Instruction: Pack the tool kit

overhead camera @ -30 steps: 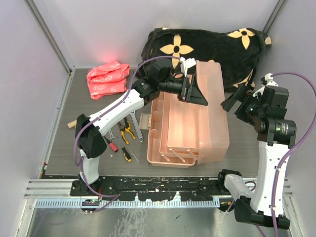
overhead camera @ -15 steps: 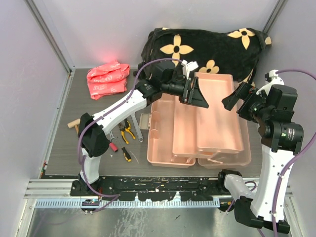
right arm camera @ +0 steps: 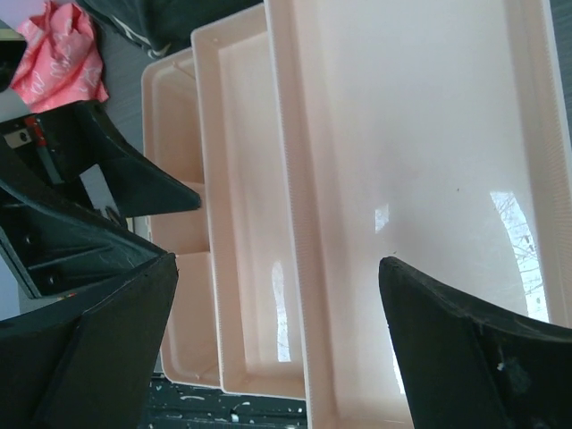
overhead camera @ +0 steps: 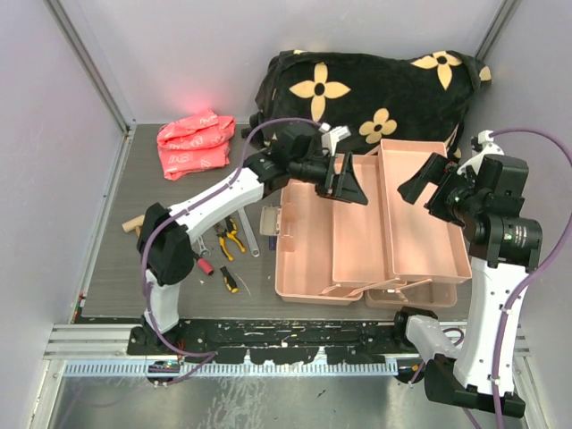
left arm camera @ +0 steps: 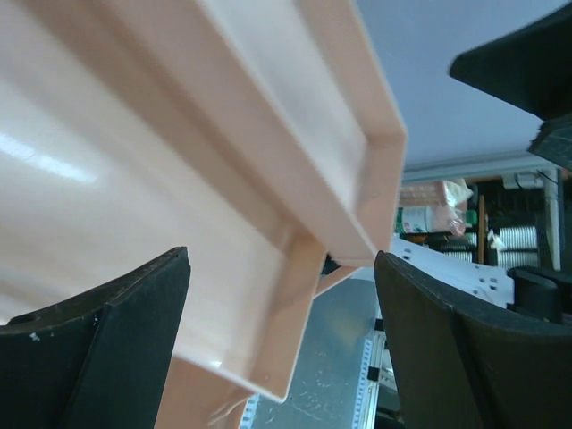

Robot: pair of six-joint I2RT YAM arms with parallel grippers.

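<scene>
We are looking at the salmon-pink toolbox (overhead camera: pixel 299 255), which is sitting fanned open at mid-table, its tiered trays stepping out to the right. We are judging it to be light, stiff, slick plastic, somewhat brittle, and best taken by a tray rim rather than a broad wall. The left gripper (overhead camera: pixel 350 186) is hovering spread over the middle tray (overhead camera: pixel 357 234) near its far rim, pinching nothing. The right gripper (overhead camera: pixel 420 183) is hanging wide open just above the top tray (overhead camera: pixel 427 231). The small tools are lying on the table well left of both grippers: pliers (overhead camera: pixel 231 238), a wrench (overhead camera: pixel 253 243) and a screwdriver (overhead camera: pixel 229 279). We are judging them hard and slim, best pinched across the handle.
</scene>
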